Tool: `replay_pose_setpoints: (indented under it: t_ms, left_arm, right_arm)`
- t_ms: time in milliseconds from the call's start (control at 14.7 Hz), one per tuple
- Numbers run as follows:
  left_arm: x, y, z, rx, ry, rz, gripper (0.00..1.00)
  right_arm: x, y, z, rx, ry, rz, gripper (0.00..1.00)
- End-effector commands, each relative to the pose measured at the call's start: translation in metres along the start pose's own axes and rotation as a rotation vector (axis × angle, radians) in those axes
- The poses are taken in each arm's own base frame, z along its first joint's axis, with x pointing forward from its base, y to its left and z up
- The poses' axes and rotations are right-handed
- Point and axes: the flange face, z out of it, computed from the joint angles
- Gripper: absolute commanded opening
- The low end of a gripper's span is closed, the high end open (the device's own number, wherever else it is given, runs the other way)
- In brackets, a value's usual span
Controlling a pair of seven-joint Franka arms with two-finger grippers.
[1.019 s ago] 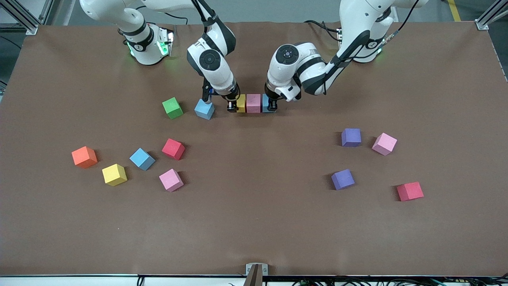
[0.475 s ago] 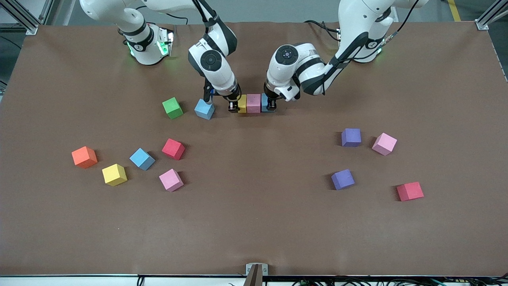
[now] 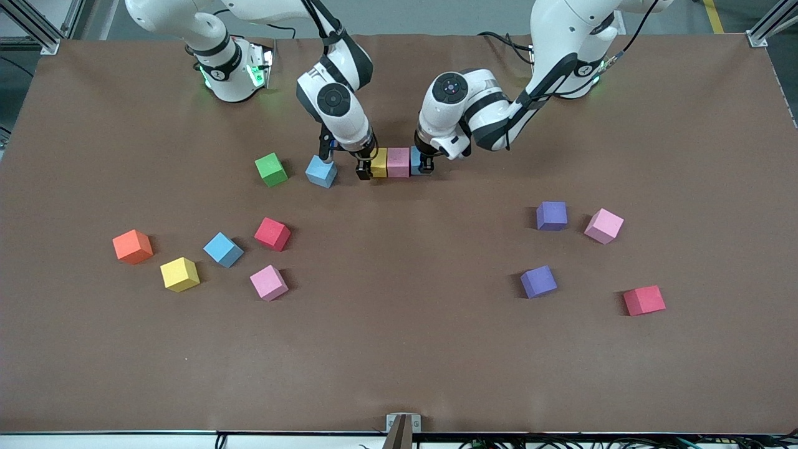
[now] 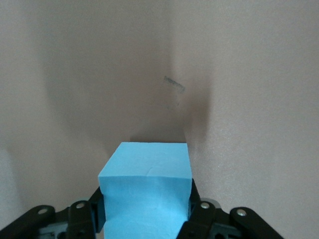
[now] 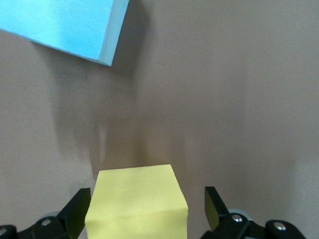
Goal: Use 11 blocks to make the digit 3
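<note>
Three blocks stand touching in a row near the robots' bases: yellow [image 3: 379, 162], pink [image 3: 398, 162] and light blue [image 3: 414, 161]. My right gripper [image 3: 364, 167] is down at the yellow block [image 5: 135, 201], open, its fingers [image 5: 77, 211] standing off the block's sides. At the row's other end my left gripper [image 3: 426, 164] is shut on the light blue block [image 4: 147, 186]. Another light blue block [image 3: 322, 171] lies beside the right gripper. It also shows in the right wrist view as the blue block [image 5: 70, 25].
Toward the right arm's end lie a green cube [image 3: 270, 169], red [image 3: 272, 234], light blue [image 3: 222, 249], yellow [image 3: 179, 274], pink [image 3: 269, 282] and orange [image 3: 132, 246] cubes. Toward the left arm's end lie two purple [image 3: 552, 216] [image 3: 538, 281], a pink [image 3: 603, 226] and a red [image 3: 644, 300] cube.
My right gripper has opened and let go of the yellow block, which stays in the row. The left gripper keeps its hold on the light blue block.
</note>
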Motion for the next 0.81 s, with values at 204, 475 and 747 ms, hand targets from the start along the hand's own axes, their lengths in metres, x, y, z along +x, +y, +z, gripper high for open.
replay_pose_setpoints:
  t_ms: [204,475,747]
  left_arm:
    - [-0.004,-0.002,-0.001,-0.023,-0.008,-0.049,0.09]
    - [-0.003,-0.003,0.001,-0.023,-0.004,-0.038,0.09]
    - [-0.006,0.000,0.003,-0.017,-0.010,-0.042,0.09]
  right_arm:
    - [-0.021,-0.005,-0.043,-0.095,0.035,0.012,1.00]
    - [-0.019,-0.029,-0.102,-0.130,0.052,0.019,1.00]
    - [0.005,-0.083,-0.159,-0.027,0.134,-0.036,1.00]
